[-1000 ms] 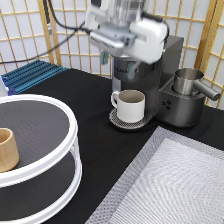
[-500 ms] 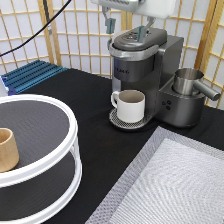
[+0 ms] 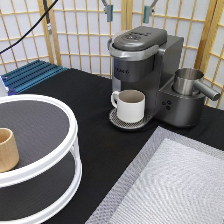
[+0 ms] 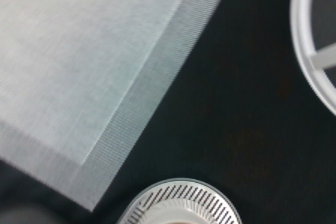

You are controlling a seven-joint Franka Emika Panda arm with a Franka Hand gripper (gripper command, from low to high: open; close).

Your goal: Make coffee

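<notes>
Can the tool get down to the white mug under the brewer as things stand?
Probably not straight down. The tool hangs open at the exterior view's top, above the coffee machine, whose head overhangs the white mug. The mug's front, toward the exterior view's bottom, looks open.

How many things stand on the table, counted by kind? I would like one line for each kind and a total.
Coffee machine: 1
White mug: 1
Wooden cup: 1
Metal jug: 1
Two-tier round shelf: 1
Grey mat: 1
Blue rack: 1
Total: 7
The hand hangs open above the machine, holding nothing; no pod is visible.
</notes>
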